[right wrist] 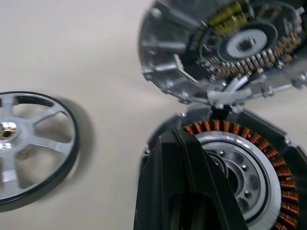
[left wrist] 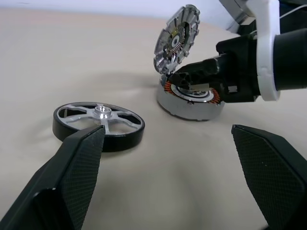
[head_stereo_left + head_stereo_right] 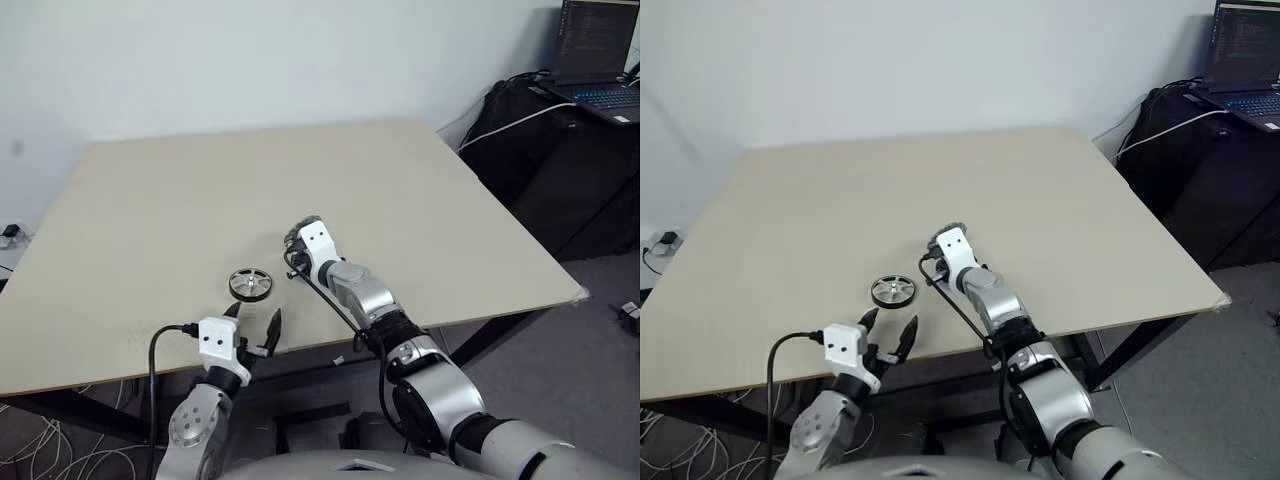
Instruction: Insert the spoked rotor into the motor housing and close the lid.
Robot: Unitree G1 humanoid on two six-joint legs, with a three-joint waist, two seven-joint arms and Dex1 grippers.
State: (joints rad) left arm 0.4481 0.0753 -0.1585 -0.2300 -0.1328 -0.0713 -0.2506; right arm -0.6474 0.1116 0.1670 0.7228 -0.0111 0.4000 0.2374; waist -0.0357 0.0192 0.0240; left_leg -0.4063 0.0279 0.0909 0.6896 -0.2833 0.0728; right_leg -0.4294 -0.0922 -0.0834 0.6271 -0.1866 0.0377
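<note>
Copper windings show in the open motor housing (image 2: 191, 96) on the pale tabletop (image 3: 400, 190), its hinged lid (image 2: 176, 38) standing upright at the far edge. The right gripper (image 2: 192, 82), fingers pressed together and holding nothing, moves over the housing's rim. The spoked rotor (image 2: 98, 125) lies flat just beside it, not yet inserted. The left gripper (image 3: 255, 330) hovers near the rotor, fingers spread wide. Insertion and closing both remain to be done.

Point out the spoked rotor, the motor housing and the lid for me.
spoked rotor (image 2: 98, 124): left wrist view, on a silver spoke.
motor housing (image 2: 189, 98): left wrist view, on its silver centre.
lid (image 2: 175, 39): left wrist view, on its upright inner face.
</note>
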